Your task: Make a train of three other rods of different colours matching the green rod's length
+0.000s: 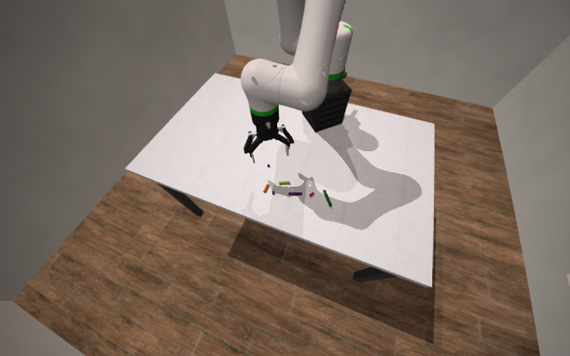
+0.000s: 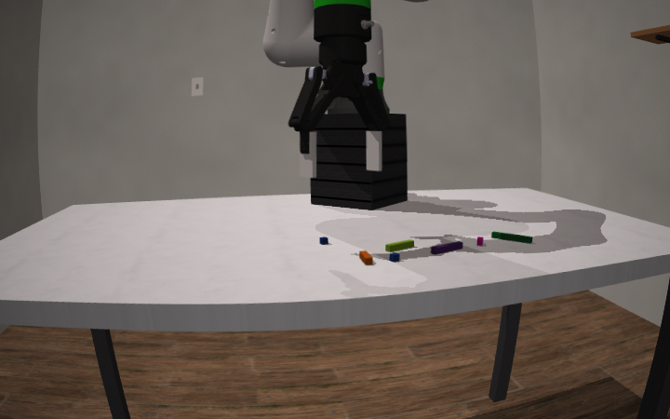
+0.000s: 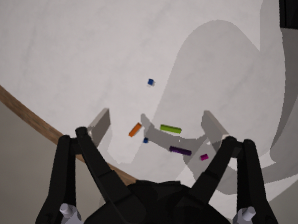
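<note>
My gripper [image 1: 269,154] is open and empty, high above the table; it also shows in the exterior view [image 2: 341,150] and in the wrist view [image 3: 158,135]. Below it lie the rods. A blue rod [image 1: 267,165] [image 2: 323,240] [image 3: 150,82] lies alone, farthest back. An orange rod [image 1: 266,188] [image 2: 366,257] [image 3: 135,129] lies near the front edge, with a second blue rod [image 1: 273,193] [image 2: 394,256] beside it. A lime rod [image 1: 284,183] [image 2: 399,245] [image 3: 170,128], a purple rod [image 1: 295,194] [image 2: 447,247] [image 3: 178,151], a magenta rod [image 1: 311,194] [image 2: 479,240] [image 3: 204,157] and the green rod [image 1: 327,198] [image 2: 512,236] lie apart from each other.
The arm's black base block [image 1: 328,108] [image 2: 359,160] stands at the back of the white table. The table's front edge [image 1: 268,226] runs close to the rods.
</note>
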Controlling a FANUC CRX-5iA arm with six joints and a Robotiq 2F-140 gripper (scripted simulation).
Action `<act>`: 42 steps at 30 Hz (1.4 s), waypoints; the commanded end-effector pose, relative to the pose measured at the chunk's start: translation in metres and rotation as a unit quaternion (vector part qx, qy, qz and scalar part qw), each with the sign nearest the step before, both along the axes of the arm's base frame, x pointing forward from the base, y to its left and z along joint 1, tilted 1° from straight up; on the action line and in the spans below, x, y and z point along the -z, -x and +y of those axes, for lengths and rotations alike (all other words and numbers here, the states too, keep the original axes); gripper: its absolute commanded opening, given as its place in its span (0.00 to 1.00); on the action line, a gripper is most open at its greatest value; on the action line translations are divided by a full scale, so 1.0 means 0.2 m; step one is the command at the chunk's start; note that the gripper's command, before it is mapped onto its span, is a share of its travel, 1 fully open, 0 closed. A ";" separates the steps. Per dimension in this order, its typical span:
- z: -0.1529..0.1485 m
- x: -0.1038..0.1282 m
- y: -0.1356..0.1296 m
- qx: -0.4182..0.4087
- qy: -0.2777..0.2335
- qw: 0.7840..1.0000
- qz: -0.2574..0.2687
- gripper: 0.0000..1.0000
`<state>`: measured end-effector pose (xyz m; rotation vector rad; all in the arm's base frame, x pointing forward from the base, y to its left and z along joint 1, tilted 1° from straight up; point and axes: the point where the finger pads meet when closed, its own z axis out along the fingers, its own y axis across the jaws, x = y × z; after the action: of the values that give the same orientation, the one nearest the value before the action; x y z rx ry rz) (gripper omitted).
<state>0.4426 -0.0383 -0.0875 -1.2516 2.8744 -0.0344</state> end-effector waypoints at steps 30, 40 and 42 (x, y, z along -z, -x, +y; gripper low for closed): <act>0.65 0.06 -0.12 -0.573 0.004 0.819 0.009 1.00; 0.86 0.08 -0.12 -0.714 0.006 0.700 0.010 1.00; 0.89 0.08 -0.12 -0.736 0.006 0.677 0.010 1.00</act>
<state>0.4669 0.1259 -0.1026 -2.9029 1.2225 -0.0387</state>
